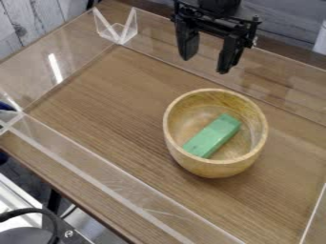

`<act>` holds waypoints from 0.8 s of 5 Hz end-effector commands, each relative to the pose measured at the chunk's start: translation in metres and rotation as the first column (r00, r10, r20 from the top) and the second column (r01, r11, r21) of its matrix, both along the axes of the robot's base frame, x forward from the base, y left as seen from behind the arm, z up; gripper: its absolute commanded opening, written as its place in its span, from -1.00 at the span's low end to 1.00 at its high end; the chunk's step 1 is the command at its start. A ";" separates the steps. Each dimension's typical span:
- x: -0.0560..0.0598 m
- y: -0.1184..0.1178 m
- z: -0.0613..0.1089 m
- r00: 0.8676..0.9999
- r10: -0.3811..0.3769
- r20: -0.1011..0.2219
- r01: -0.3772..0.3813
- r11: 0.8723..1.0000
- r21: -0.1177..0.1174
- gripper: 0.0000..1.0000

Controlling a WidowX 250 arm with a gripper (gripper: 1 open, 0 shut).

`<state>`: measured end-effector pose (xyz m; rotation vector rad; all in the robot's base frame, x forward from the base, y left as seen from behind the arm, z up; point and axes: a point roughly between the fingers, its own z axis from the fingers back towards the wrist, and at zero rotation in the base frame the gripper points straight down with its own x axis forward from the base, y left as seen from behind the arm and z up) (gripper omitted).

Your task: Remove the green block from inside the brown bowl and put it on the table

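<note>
Green block lies tilted inside brown bowl, near table right side. Gripper hangs above bowl's far rim, released, empty. Open tabletop left of bowl; clear acrylic walls border it. Arm cut off at top.

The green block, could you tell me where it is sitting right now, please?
In the camera view, the green block lies inside the brown bowl, right of centre on the table. The open gripper hangs above and behind the bowl.

The gripper is all black — two long slim fingers under a blocky body
</note>
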<state>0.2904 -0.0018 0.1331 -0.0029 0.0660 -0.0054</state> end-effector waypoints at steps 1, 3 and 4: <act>-0.007 -0.006 -0.009 1.000 -0.025 -0.017 0.025 1.000 -0.001 1.00; -0.024 -0.019 -0.039 0.996 -0.089 -0.032 0.088 0.996 -0.009 1.00; -0.023 -0.023 -0.050 0.994 -0.106 -0.032 0.106 0.994 -0.012 1.00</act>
